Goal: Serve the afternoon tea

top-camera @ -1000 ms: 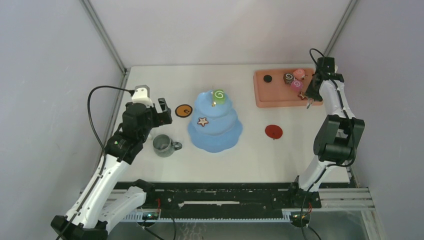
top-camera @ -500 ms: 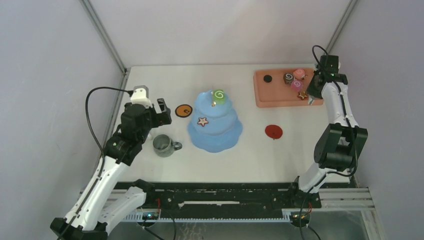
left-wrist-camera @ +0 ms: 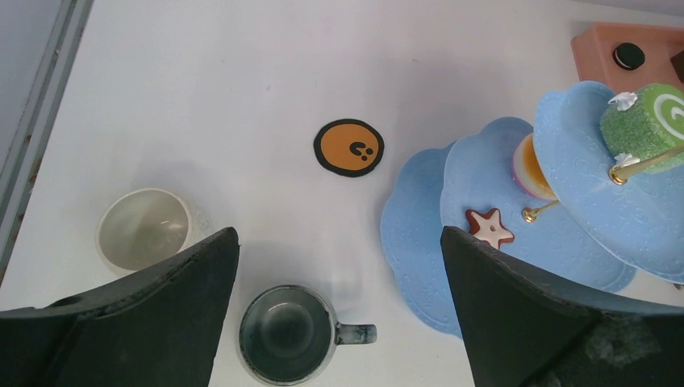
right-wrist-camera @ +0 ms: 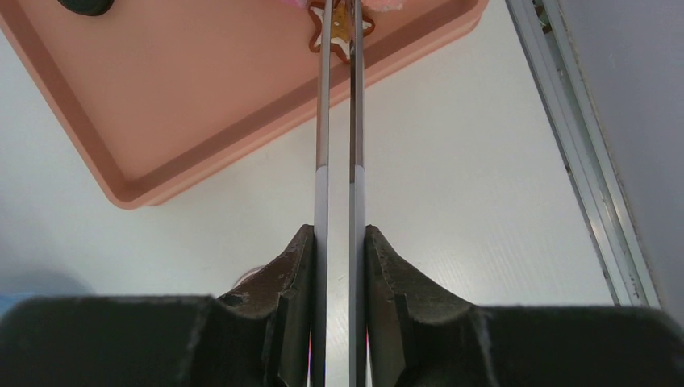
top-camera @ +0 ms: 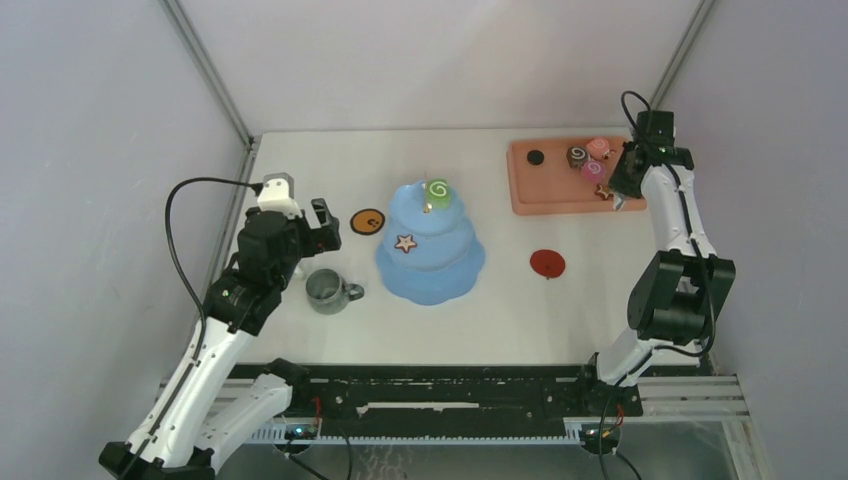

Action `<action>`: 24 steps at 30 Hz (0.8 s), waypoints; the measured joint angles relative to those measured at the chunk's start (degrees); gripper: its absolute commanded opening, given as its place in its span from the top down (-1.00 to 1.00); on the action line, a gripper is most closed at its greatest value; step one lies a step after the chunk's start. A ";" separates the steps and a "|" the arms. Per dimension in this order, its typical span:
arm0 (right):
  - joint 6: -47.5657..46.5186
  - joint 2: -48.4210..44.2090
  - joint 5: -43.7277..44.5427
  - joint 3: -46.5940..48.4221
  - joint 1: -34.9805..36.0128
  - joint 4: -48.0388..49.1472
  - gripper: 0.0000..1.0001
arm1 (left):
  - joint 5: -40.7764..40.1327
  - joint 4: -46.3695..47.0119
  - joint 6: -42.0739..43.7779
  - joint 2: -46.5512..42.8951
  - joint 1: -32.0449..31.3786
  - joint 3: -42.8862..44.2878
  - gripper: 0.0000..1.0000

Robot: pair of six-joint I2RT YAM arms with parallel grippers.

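**Blue cake stand sitting mid-table as tongs reach a star cookie on the tray**

Light blue and three tiers high, the cake stand (top-camera: 430,262) is standing in the middle of the table (top-camera: 480,330). A green swirl roll (top-camera: 437,190) is resting on its top tier. On the middle tier a star cookie (top-camera: 405,242) is lying, and the left wrist view is showing an orange tart (left-wrist-camera: 528,165) tucked under the top plate.

Just left of the stand, a grey-green mug (top-camera: 328,290) is sitting upright with its handle pointing right. A white mug (left-wrist-camera: 145,228) is sitting a little farther left. An orange disc (top-camera: 368,221) is lying beyond the mugs, and a red disc (top-camera: 547,263) is lying to the right of the stand.

At the far right, a salmon-pink tray (top-camera: 560,195) is carrying three swirl rolls (top-camera: 593,170), a dark round biscuit (top-camera: 536,156) and a second star cookie (right-wrist-camera: 340,20).

The right gripper (right-wrist-camera: 339,242) is clamping a pair of metal tongs (right-wrist-camera: 339,121), squeezing the two blades close together. The tong tips are reaching the second star cookie at the tray's right end; whether they are pinching it cannot be told.

The left gripper (left-wrist-camera: 339,238) is hanging spread wide above the two mugs, grasping nothing.
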 measured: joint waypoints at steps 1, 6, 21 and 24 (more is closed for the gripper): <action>0.02 -0.09 0.02 0.00 -0.15 -0.11 0.44 | 0.00 0.00 0.00 0.00 0.00 0.00 -0.99; 0.96 -1.25 -0.68 -1.11 -1.99 -0.07 0.32 | 0.00 0.00 0.00 0.00 0.00 0.00 -1.00; 5.29 -4.26 -7.82 -6.91 -7.61 1.77 0.05 | 0.02 0.00 0.00 0.83 0.00 0.00 -1.00; 5.79 -4.26 -9.25 -6.91 -7.74 2.91 0.01 | 0.02 0.02 0.02 1.18 0.00 0.00 -0.99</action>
